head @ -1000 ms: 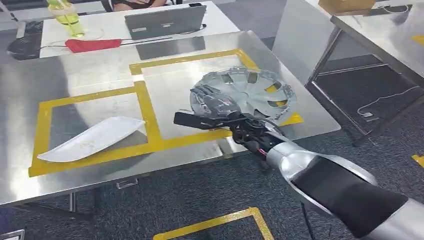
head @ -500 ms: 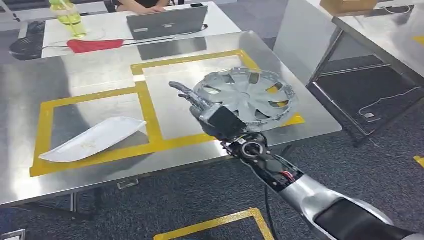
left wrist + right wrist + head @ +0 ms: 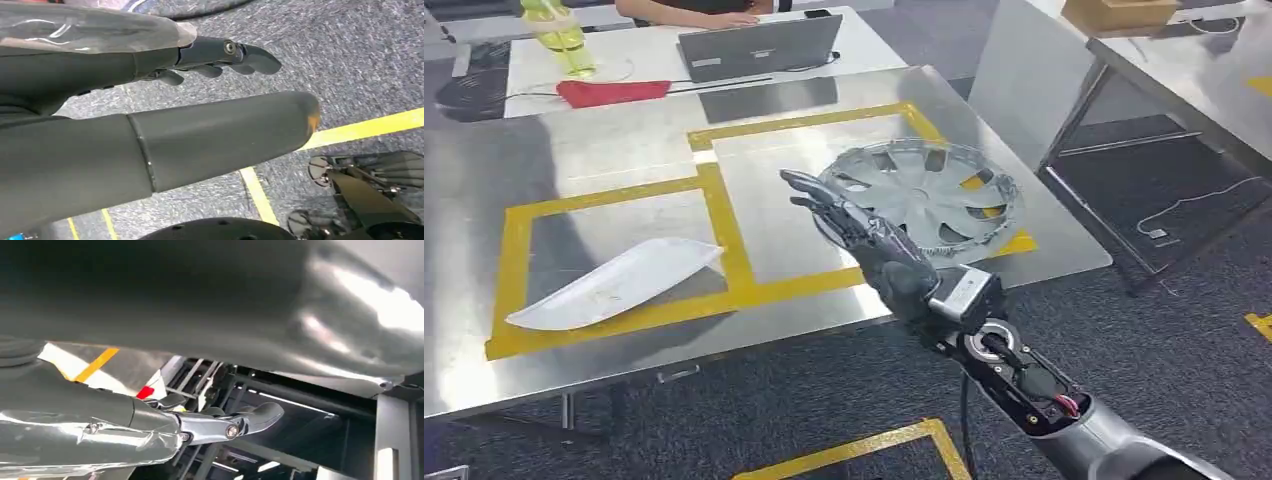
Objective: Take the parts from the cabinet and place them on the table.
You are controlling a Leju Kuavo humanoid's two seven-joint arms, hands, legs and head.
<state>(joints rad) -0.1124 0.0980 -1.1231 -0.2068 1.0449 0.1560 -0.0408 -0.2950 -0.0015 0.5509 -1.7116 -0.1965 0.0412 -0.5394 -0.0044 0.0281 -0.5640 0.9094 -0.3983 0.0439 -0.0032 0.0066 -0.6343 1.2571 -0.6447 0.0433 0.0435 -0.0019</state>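
The right hand (image 3: 879,250) is hovering above the near edge of the steel table (image 3: 604,150), fingers (image 3: 819,200) stretched out and apart, holding nothing; its fingertips are reaching toward the near-left rim of the hubcap (image 3: 924,195) but whether they are touching it cannot be told. The hubcap is lying flat in the right yellow-taped square (image 3: 814,118), its far-right rim overlapping the tape. A white curved panel (image 3: 614,282) is lying in the left taped square (image 3: 514,260), well apart from the hubcap. The right arm (image 3: 1024,385) is coming up from the lower right with its wiring exposed at the wrist. In the right wrist view the right hand (image 3: 200,425) is showing its fingers extended and spread, nothing between them, with the taped tabletop and dark framework beyond. In the left wrist view the left hand (image 3: 165,100) is hanging over grey carpet (image 3: 350,60) crossed by yellow floor tape (image 3: 370,127), thumb and fingers straight and apart, gripping nothing. Behind the steel table a white desk (image 3: 654,70) is carrying a laptop (image 3: 759,45), a red cloth (image 3: 609,90) and a yellow-green bottle (image 3: 559,35), and a person's arm (image 3: 694,14) is resting at its far side. To the right another metal table (image 3: 1184,70) is bearing a cardboard box (image 3: 1119,12)
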